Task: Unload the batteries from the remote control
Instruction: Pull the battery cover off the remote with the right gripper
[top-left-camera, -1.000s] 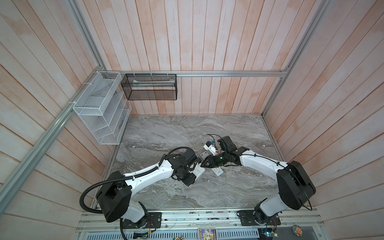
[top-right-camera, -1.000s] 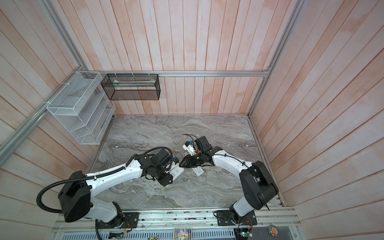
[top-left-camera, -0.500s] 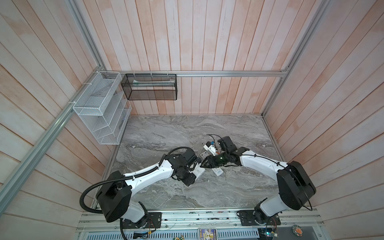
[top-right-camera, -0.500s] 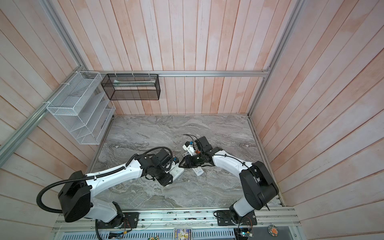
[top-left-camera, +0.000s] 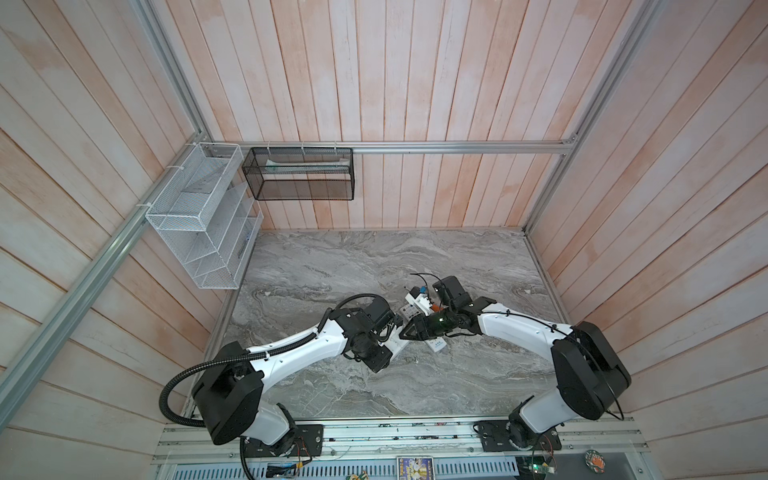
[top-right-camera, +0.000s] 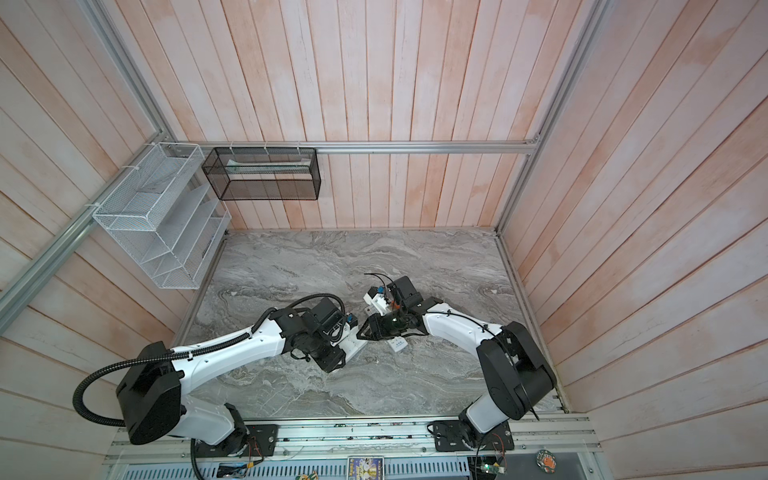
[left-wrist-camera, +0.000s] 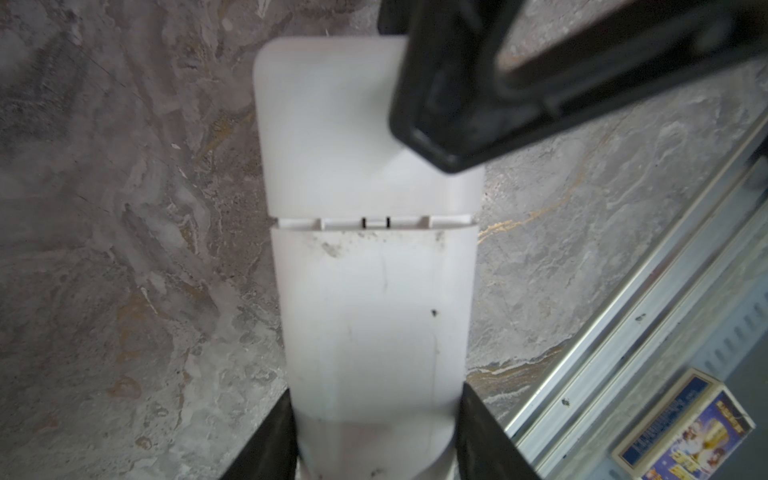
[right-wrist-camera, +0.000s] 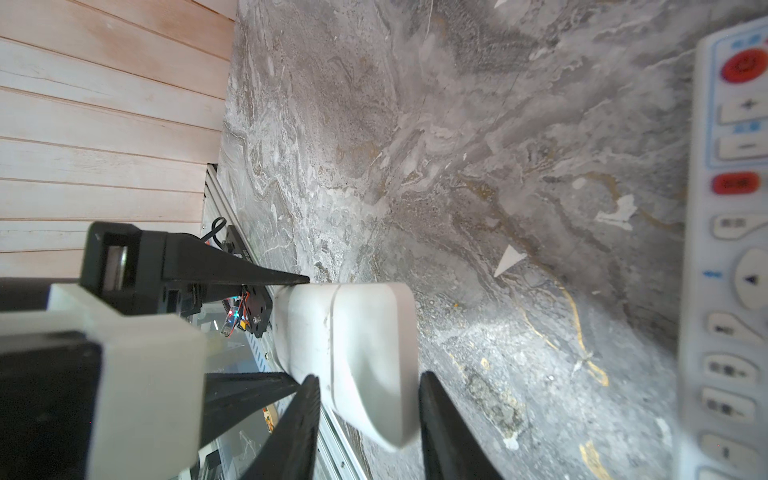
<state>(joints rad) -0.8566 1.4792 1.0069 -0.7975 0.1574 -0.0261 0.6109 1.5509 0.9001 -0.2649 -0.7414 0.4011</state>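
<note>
White plastic sat between the two arms: a remote (left-wrist-camera: 365, 311), back up and held just above the grey table (top-left-camera: 332, 257) near its middle. On the left, the left arm (top-left-camera: 291, 349) stretched low from its base at the near edge, forearm close to level. The left fingers (left-wrist-camera: 274, 440) clamped the remote across its width at one end. From there the remote's long axis ran straight out toward the right arm. Its cover (left-wrist-camera: 332, 137) was still on at the far end, with only a thin gap open at the seam. No batteries showed, so they were probably still inside, behind that cover.

Further right, the right fingers (right-wrist-camera: 299, 424) stood narrow and straddled the cover end, one near the seam and one just past the tip. I could not tell whether they were pressing or only flanking it. The cover lay right between them and well away from the left fingers. The next move therefore looked like the right arm's: drawing the cover along the long axis, away from the left grip.

A second remote (right-wrist-camera: 731, 249) lay face up on the table just beside the right fingers, apart from the held one. The right arm (top-left-camera: 519, 332) reached in from its base at the near right, elbow raised, forearm sloping down and leftward.
</note>
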